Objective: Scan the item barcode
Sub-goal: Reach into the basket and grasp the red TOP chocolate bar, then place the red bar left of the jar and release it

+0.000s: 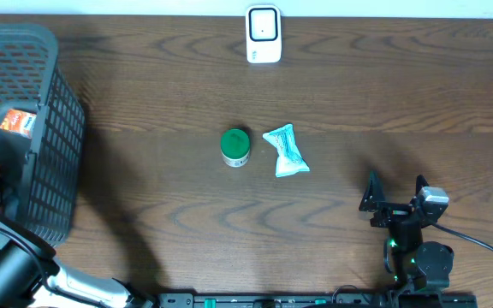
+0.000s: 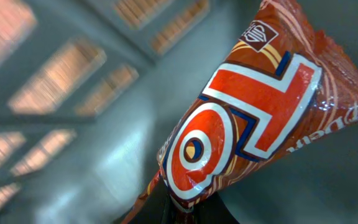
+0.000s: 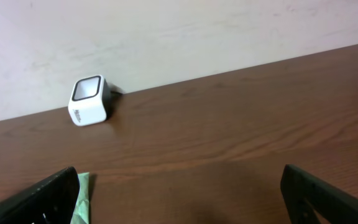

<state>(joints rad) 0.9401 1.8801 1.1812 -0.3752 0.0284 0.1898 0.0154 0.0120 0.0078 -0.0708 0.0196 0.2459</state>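
In the left wrist view a red-orange snack packet (image 2: 247, 118) with large white-edged lettering fills the frame. My left gripper (image 2: 180, 215) is shut on its lower end, inside the grey mesh basket (image 2: 55, 93). From overhead an orange packet (image 1: 17, 122) shows through the basket's (image 1: 54, 103) open top, and the left gripper itself is hidden there. The white barcode scanner (image 1: 263, 34) stands at the table's far edge, also seen in the right wrist view (image 3: 89, 101). My right gripper (image 1: 396, 190) rests open and empty near the front right, its fingers (image 3: 42, 196) spread wide.
A green-lidded jar (image 1: 235, 146) and a pale teal packet (image 1: 286, 151) lie at mid-table; the packet sits well to the left of the right gripper. The tall basket takes up the left side. A cable (image 1: 486, 248) runs from the right arm.
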